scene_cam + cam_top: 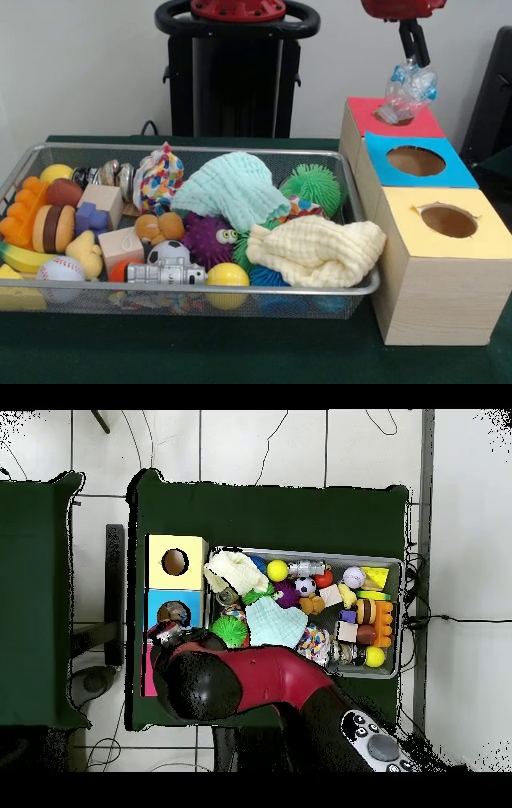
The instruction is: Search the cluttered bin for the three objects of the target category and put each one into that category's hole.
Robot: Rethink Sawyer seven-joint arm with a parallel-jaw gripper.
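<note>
At near left, front view: wire bin (352,290) on green table (200,352), packed w/ toys: yellow ball (228,276), baseball (60,269), toy astronaut (166,273), banana (22,258), purple spiky ball (206,238). Near right of bin: cream cloth (316,252). Mid bin: mint cloth (232,188), draped over other items, so anything beneath is hidden. Far right corner of bin: green spiky ball (314,186).

Right of bin, a row of three wooden boxes running near to far: yellow-top box (436,268) w/ its hole (449,221); blue-top box (416,162); red-top box (376,120) at far end.

Above the blue-top box: gripper (414,50), closed on one end of a crumpled clear plastic bag with blue print. Bag hangs tilted, lower end above the blue hole; exact height can't be told. Overhead view: arm (250,684) covers part of the blue box, so hole alignment isn't confirmed from above.

Step in hand (judged): dropping the bag into the blue hole. To do it well: centre the bag's bulk over the opening, since crumpled sides look about as wide as the hole and may snag on the rim; lower until most of the body is inside, then release. Risk: early release may leave it perched on the rim or tipped toward a neighbouring box. Count of target items already placed: can't tell.
</note>
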